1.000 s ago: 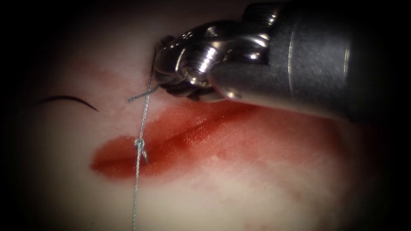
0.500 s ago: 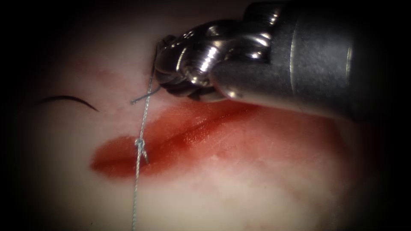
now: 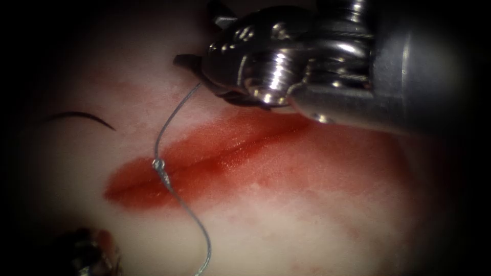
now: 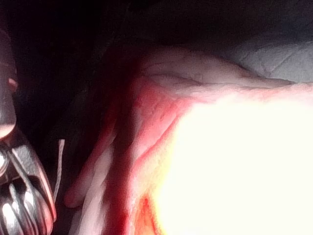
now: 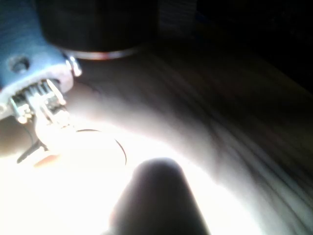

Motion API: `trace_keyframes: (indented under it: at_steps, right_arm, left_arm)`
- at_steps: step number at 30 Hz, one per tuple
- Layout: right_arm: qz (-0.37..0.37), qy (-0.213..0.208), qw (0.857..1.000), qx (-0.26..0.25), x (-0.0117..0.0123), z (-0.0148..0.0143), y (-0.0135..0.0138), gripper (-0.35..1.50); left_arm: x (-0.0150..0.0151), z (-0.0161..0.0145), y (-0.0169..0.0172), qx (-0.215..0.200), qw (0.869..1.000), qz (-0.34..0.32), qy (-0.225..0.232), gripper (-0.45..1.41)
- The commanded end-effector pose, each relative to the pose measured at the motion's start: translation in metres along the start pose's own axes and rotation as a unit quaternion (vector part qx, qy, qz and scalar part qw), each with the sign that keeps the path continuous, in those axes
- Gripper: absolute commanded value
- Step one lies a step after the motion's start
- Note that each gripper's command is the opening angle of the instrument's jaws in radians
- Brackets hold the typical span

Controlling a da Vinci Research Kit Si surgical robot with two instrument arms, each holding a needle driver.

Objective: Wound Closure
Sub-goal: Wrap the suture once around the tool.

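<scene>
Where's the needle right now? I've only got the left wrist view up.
Observer: In the endoscope view the needle lies on the tissue, left of the cut. Neither tool holds it.
Operator: And where does the thread go?
Observer: The thread curves slack from the right end effector down to a knot near the cut's left end, then trails off below. I can't tell whether it is gripped.
Operator: Where's my left tool relative to that?
Observer: The left end effector sits low, left of the cut and below the needle, apart from the knot.
</scene>
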Motion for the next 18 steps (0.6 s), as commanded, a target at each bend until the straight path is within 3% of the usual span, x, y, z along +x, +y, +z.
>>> trace_keyframes:
  at_steps: [1,3,8,12,14,15,16,18]
  right_arm:
    - [0.014,0.025,0.999,0.036,0.001,-0.0007,0.0004,1.23]
    - [0.022,0.049,0.995,0.085,0.0008,-0.0019,0.0007,1.25]
    - [0.034,0.089,0.978,0.188,0.0,-0.0044,0.0007,1.08]
    - [0.021,0.11,0.961,0.253,-0.0005,-0.006,0.0016,0.71]
    - [0.016,0.116,0.955,0.273,-0.0002,-0.0062,0.0021,0.61]
    - [0.007,0.122,0.95,0.288,-0.0001,-0.0062,0.0023,0.04]
    - [-0.001,0.127,0.946,0.299,0.0,-0.0062,0.0024,-0.35]
    - [-0.003,0.127,0.94,0.316,0.0002,-0.006,0.0023,-0.35]
  left_arm:
    - [-0.0005,-0.0015,0.0006,-0.013,1.0,-0.004,-0.01,-0.45]
    - [-0.0002,-0.0026,0.0012,-0.028,0.999,-0.008,-0.02,-0.45]
    - [0.0009,-0.0056,0.0018,-0.048,0.998,-0.011,-0.041,-0.45]
    - [0.0013,-0.0075,0.0016,-0.059,0.997,-0.009,-0.055,-0.45]
    - [0.0013,-0.0077,0.0015,-0.059,0.997,-0.008,-0.057,-0.45]
    - [0.0012,-0.0077,0.0015,-0.06,0.996,-0.003,-0.058,-0.45]
    - [0.0012,-0.0076,0.0014,-0.06,0.997,-0.004,-0.056,-0.45]
    - [0.001,-0.0075,0.0014,-0.062,0.996,0.006,-0.059,-0.45]
